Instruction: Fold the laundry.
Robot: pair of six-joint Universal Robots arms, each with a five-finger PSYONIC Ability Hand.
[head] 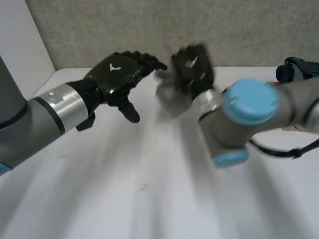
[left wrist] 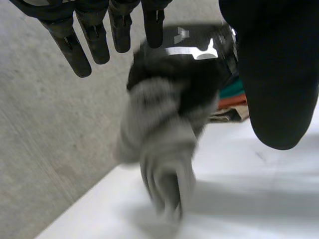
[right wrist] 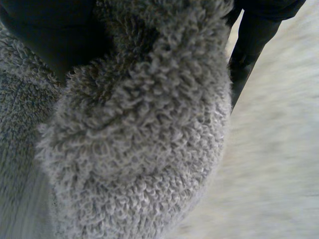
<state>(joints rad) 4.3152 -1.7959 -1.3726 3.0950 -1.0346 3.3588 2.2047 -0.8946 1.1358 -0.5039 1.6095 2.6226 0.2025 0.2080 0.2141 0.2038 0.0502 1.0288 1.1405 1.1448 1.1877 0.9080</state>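
Right hand (head: 192,64) is clenched round a bunched grey towel (right wrist: 139,139); in the right wrist view the looped terry pile bulges out beneath the palm, with a dark finger (right wrist: 249,45) running alongside it; in the left wrist view the towel hangs down from that hand in a loose twist over the far side of the white table (head: 149,189), and whether its lower end touches the surface I cannot tell. Left hand (head: 117,74) hovers just beside it, apart from the cloth, fingers (left wrist: 79,50) straight and spread, thumb held away, grasping nothing; a heap of dark and coloured clothes (head: 296,69) lies at the table's far right edge, beyond the right arm (head: 249,102).
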